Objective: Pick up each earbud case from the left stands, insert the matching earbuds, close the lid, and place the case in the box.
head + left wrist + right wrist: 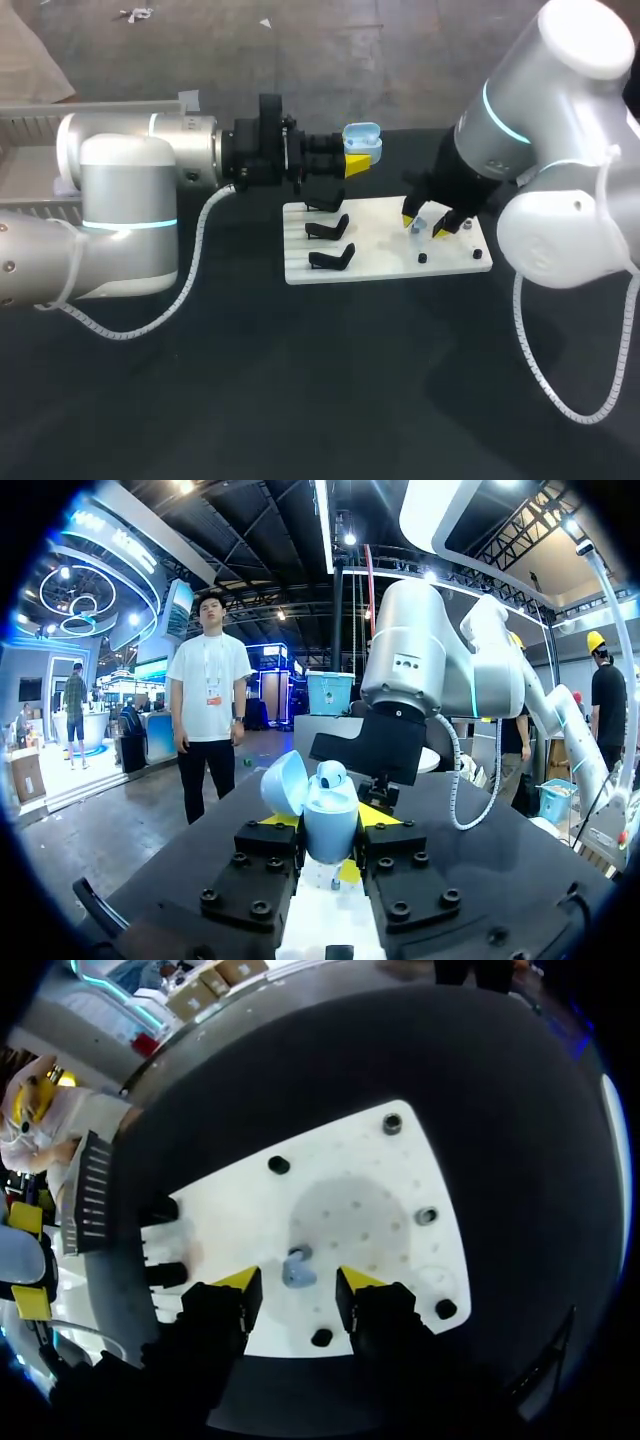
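Case aloft, earbud pending
Our left fingers (357, 165) pinch the open case (362, 140); our right fingers (240, 1280), spread, straddle the earbud (297, 1270) on the board (350, 1190) — an off-centre close could flick it away.

Our left arm (120, 210) and right arm (560, 150) are rounded silver-white shells, each with a glowing cyan ring. The left tool (358, 157) and right tool (425, 226) are black with yellow tips. Screws stud our finger blocks (250, 880). Behind each tool trails a white ribbed cable (197, 250).
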Controlling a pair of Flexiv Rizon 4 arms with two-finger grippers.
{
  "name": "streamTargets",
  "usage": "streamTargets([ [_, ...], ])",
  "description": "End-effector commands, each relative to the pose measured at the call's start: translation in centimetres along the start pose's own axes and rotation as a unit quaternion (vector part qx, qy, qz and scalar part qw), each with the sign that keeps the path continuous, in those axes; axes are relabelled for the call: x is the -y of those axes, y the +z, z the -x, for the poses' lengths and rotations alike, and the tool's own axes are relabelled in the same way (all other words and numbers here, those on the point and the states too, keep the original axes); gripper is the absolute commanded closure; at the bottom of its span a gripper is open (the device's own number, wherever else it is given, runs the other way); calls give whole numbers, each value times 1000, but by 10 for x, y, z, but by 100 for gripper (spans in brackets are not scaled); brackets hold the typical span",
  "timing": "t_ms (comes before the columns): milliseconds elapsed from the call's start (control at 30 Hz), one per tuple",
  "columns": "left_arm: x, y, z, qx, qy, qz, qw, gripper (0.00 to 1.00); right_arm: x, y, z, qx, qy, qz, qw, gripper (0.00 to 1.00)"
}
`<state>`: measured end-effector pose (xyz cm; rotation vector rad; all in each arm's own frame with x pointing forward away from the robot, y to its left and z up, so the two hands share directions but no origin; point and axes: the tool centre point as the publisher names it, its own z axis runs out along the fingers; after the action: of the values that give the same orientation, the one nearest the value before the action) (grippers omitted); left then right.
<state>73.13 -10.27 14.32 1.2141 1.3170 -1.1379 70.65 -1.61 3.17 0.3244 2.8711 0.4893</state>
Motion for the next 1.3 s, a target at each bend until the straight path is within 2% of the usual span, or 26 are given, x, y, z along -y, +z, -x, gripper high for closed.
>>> streamTargets([
  [33,0,1,-1,2,1,2,1000,100,-1,1,2,-4,0,0,1000,56],
  [367,0,1,-1,2,1,2,1000,100,0,3,3,-5,1,-2,1000,60],
  [433,0,1,-1,2,1,2,1000,100,0,3,3,-5,0,-1,1000,66],
  [1167,0,1,-1,2,1,2,1000,100,0,5,3,-7,1,-2,1000,67],
  [1300,0,1,-1,2,1,2,1000,100,-1,5,3,-7,1,-1,1000,71],
])
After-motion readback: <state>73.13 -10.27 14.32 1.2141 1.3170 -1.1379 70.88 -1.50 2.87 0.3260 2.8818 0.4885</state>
